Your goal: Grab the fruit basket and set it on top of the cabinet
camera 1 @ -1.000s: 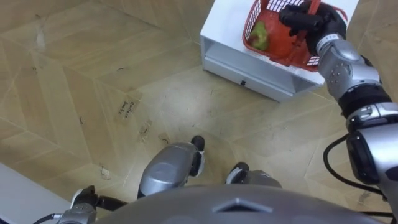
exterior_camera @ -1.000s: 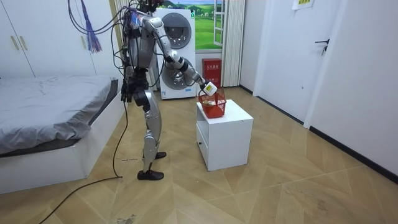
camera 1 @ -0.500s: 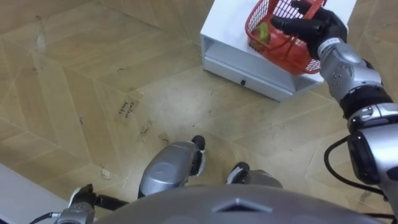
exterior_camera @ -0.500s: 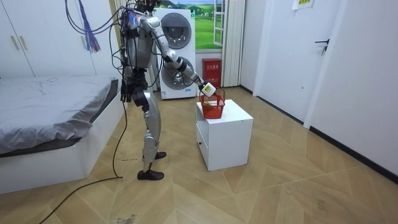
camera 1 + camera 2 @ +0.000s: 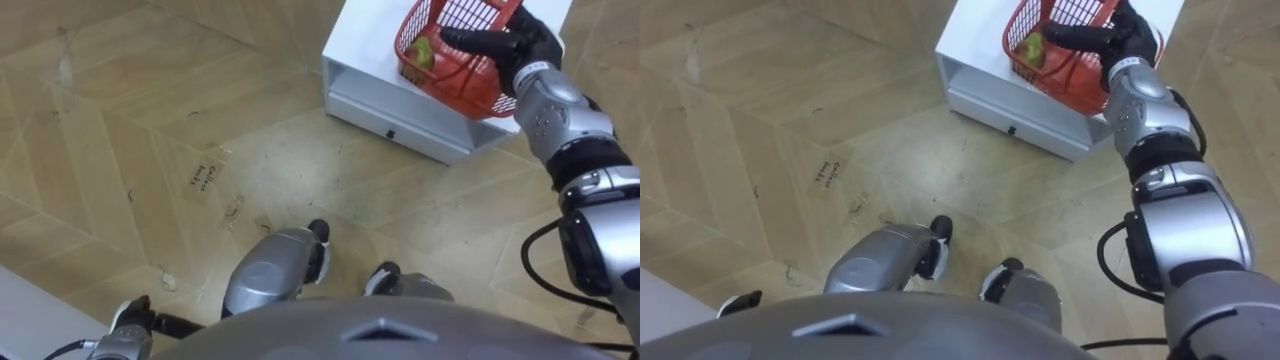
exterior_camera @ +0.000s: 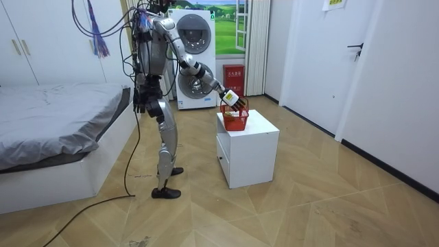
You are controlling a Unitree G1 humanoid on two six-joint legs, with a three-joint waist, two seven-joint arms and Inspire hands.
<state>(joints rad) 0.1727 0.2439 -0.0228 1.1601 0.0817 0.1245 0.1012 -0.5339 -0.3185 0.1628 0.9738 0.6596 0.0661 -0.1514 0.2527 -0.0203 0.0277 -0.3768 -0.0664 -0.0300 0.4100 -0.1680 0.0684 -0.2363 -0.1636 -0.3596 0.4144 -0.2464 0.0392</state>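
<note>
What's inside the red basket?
One green fruit lies against the left inner wall of the basket. The right hand, open over the basket, covers its right part, so anything else in there is hidden.

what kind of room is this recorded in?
Most likely a bedroom in a home or mock apartment: a bed with grey bedding, a front-loading washing machine at the far wall, and white wardrobe doors behind the bed.

Silver-grey shells cover black joints; the right hand [image 5: 522, 44] is black.
</note>
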